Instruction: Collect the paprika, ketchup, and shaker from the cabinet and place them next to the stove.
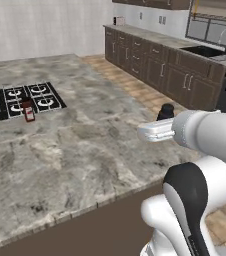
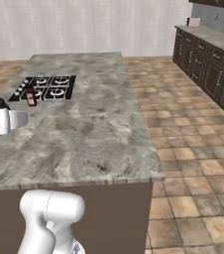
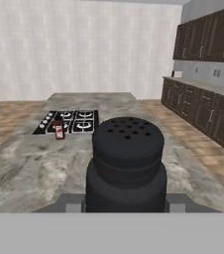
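A: Shaker (image 3: 126, 163) first: we are holding it in the tool (image 3: 125, 206), jaws spread wide around its dark body, with its holed top facing the hand camera.

B: We are carrying it above the counter (image 1: 85, 145), well short of the stove (image 1: 25, 100), agreed?

A: Yes. From the left base view we are seeing its black cap (image 1: 167, 108) poking up beyond the arm.

B: And the paprika (image 1: 29, 112)?

A: We are seeing it standing upright at the stove's front edge, touching the cooktop by the knobs.
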